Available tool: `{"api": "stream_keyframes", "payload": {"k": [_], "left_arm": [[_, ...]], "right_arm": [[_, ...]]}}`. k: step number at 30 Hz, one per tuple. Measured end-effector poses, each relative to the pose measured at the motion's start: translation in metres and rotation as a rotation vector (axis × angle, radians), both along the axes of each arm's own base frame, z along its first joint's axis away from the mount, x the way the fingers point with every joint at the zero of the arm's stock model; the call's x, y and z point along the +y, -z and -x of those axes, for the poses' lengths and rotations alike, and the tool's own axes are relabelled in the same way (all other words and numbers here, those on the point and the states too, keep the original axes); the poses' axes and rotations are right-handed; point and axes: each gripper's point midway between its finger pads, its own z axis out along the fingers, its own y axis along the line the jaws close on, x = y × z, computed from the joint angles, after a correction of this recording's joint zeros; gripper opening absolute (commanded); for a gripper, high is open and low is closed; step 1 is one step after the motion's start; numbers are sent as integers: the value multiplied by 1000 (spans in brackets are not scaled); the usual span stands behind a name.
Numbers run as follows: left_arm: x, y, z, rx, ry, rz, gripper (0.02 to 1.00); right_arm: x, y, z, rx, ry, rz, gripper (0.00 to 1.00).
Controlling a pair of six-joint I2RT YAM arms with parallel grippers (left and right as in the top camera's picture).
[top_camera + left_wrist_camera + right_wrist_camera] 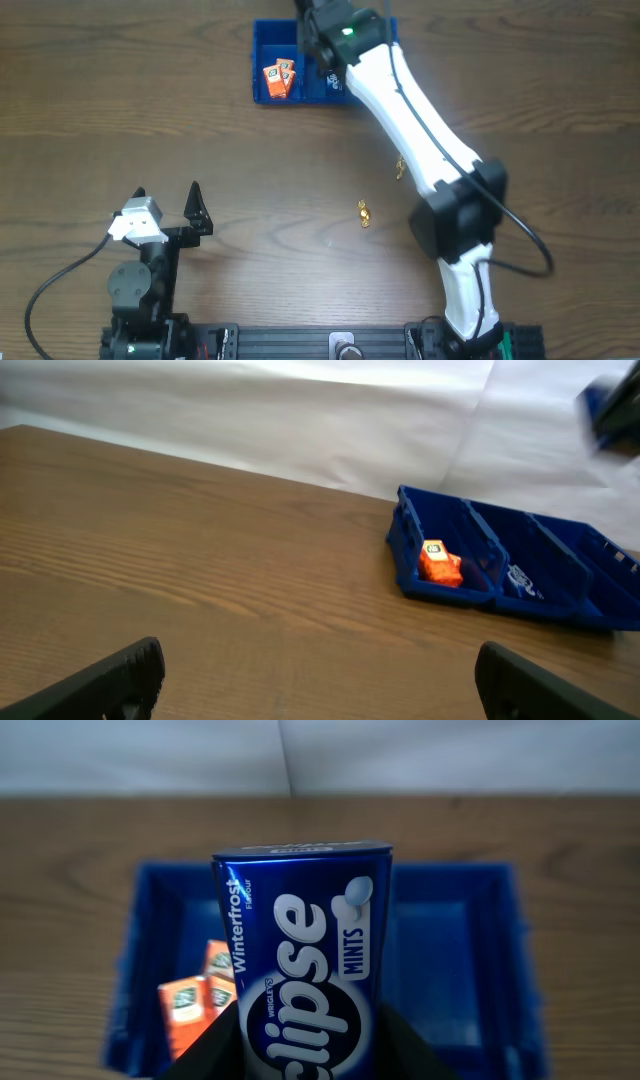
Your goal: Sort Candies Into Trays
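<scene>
A blue tray (262, 40) with three compartments stands at the table's far edge. Orange candy packs (280, 77) lie in its left compartment (195, 1000). My right gripper (310, 1055) is shut on a blue mint tin (305, 960), held upright above the middle of the tray (455, 935). In the top view the right gripper (320, 48) hangs over the tray. Two small gold candies (364, 213) (399, 167) lie on the wood in mid-table. My left gripper (166, 190) stands open and empty near the front left, far from the tray (520, 565) and its orange pack (438, 563).
The white right arm (420, 130) stretches diagonally from the bottom right across to the tray. A pale wall or sheet (300, 410) rises behind the table's far edge. Bare wood (120, 90) spreads to the left of the tray and around the left gripper.
</scene>
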Motion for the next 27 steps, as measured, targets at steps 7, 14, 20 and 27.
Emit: {"api": "stream_keyframes", "payload": {"k": [7,14,20,27], "left_arm": [[0,0,0,0,0,0,998],[0,0,0,0,0,0,998],[0,0,0,0,0,0,998],[0,0,0,0,0,0,998]], "right_arm": [[1,73,-14,110,-13,28,220],[0,71,-16,102,-21,32,724],[-7,80,-3,167,-20,69,787],[-5,24,92,211,-113,106,794]]}}
